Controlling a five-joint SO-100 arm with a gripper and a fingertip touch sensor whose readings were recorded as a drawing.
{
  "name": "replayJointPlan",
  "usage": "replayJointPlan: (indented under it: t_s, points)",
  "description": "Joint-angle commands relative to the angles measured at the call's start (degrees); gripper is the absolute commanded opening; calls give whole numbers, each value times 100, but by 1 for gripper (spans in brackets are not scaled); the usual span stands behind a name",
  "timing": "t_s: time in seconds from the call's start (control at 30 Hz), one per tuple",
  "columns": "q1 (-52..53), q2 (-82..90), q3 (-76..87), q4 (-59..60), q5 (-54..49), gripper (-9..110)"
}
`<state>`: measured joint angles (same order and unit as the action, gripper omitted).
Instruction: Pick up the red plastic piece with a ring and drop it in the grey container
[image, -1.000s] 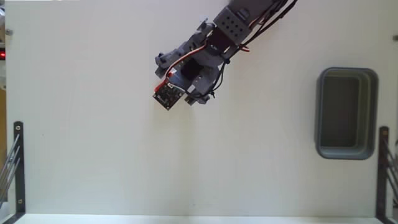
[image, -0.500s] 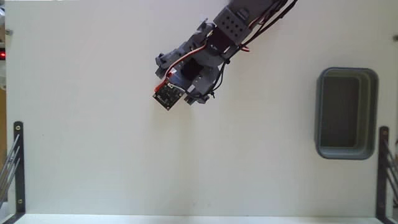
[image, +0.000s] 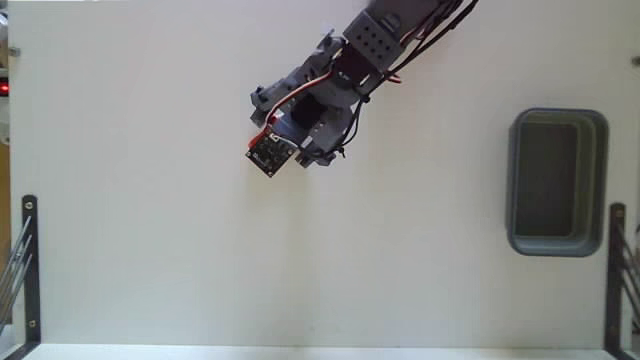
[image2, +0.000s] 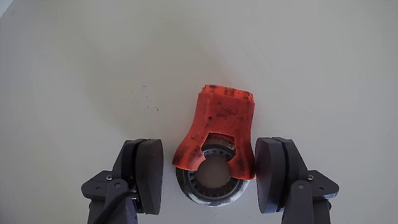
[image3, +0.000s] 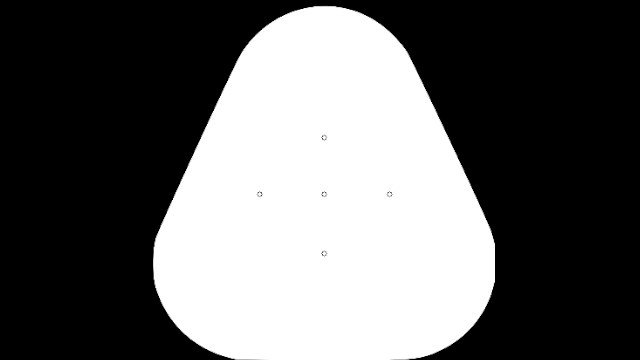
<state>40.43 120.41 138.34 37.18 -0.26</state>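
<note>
Wrist view: my hand is spread wide, released, nothing gripped. Both dark fingers enter from the lower edge, one on each side of the red plastic piece with a ring. The piece lies flat on the white bench. Its solid orange-red end points away from the camera; the forked end faces the hand and cradles the silver-grey metal ring. The ring sits between the two fingers. The right-hand finger in this view stands just beside the red fork; I cannot tell whether it touches. The left-hand finger shows a clear strip of bench between it and the piece. A few dark specks mark the bench to the left of the piece.

Fixed view, looking down: the arm comes in from the top edge and reaches down-left, and its lower end and small circuit board cover most of the piece, but the hand's spread jaws show here. The grey container rests on the bench at the right side, long axis up-down in this view, its darker inside showing only bare floor. It is well apart from the arm. Black metal brackets stand at the lower left and lower right edges.
</note>
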Motion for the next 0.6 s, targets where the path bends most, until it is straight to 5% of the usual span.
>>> replayJointPlan:
  t_s: [0.0,0.57]
  points:
    - [93,77,53,-46,26,88]
    - [93,77,53,-46,26,83]
